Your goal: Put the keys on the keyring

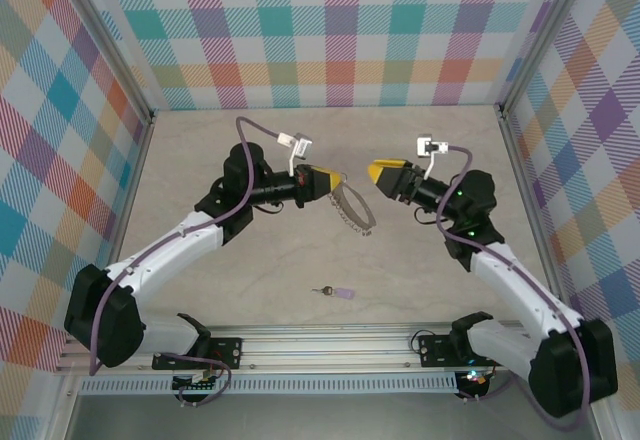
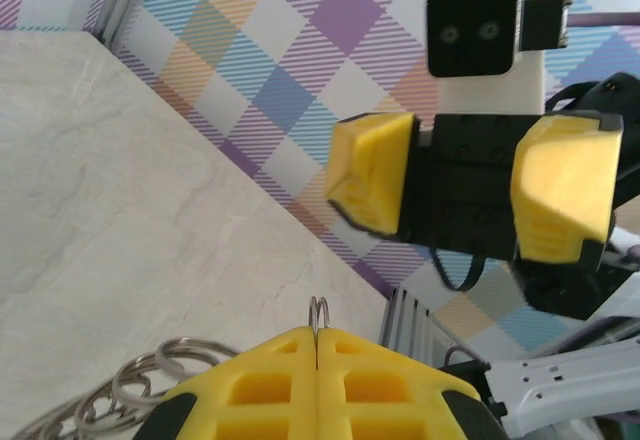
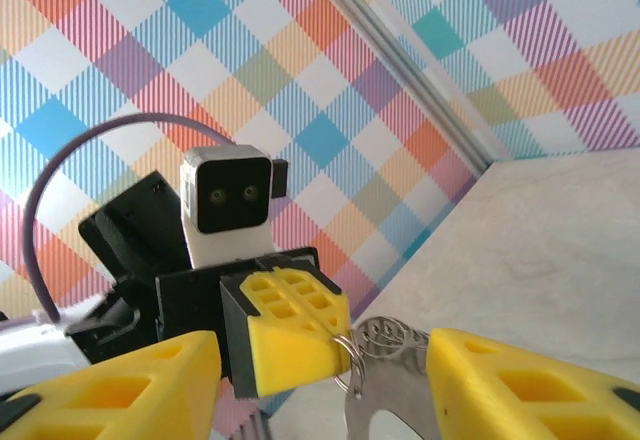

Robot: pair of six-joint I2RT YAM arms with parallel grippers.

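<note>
The keyring (image 1: 355, 208), a thin silvery hoop edged with small wire loops, hangs above the table from my left gripper (image 1: 328, 182). In the left wrist view the left gripper (image 2: 318, 336) is shut on one wire loop of the keyring (image 2: 318, 310), which pokes out between the yellow fingertips; more loops trail at lower left. My right gripper (image 1: 380, 173) faces it a short way off, open and holding nothing. In the right wrist view the right gripper (image 3: 322, 372) stands part open, a short way off the keyring (image 3: 385, 385). The keys (image 1: 335, 291), a tiny dark key with a lilac tag, lie on the table near the front.
Checked walls enclose the pale marbled table (image 1: 250, 290) on three sides. An aluminium rail (image 1: 330, 345) with both arm bases runs along the near edge. Open tabletop lies around the key and behind the grippers.
</note>
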